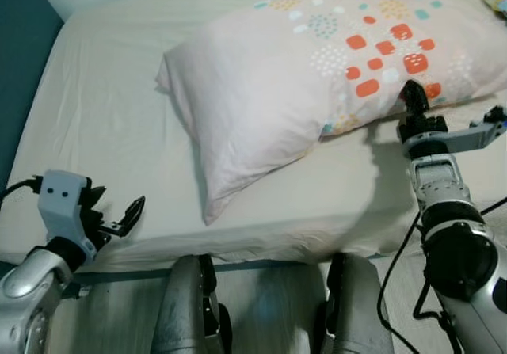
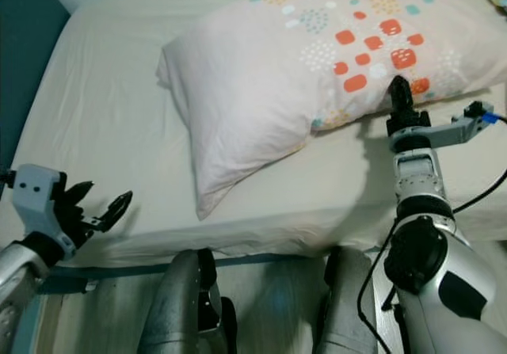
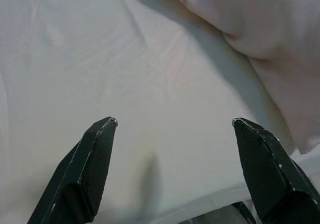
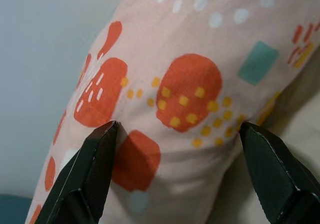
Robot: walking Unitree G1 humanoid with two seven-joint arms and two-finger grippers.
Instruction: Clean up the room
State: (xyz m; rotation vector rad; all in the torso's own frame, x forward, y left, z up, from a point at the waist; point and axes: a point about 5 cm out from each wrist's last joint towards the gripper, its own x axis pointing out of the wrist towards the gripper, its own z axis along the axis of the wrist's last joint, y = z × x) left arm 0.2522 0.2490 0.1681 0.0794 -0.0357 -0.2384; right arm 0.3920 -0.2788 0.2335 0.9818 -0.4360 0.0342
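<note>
Both silver knees (image 1: 190, 306) are crowding the cream-sheeted bed (image 1: 111, 124) while I'm holding the right tool (image 1: 413, 100) spread against the pale orange-patterned pillow (image 1: 317, 77), left tool (image 1: 119, 219) gaping idle; I'm risking pinching only loose cover.

A bedroom in a home. Shown by a bed (image 1: 119, 93) with a cream fitted sheet (image 1: 103, 148) pulled smooth over the mattress, wide enough to run past the frame on the right. Also by a large soft pillow (image 1: 301, 77) lying askew on the sheet, its case pale pink and printed at one end with orange, teal and white squares and dots. Backed by a dark teal wall (image 1: 20, 69) tight against the bed's left side, and by pale wood-look floor (image 1: 111, 322) just below the bed's near edge. Domestic bedding throughout, plain and lived-in.
</note>
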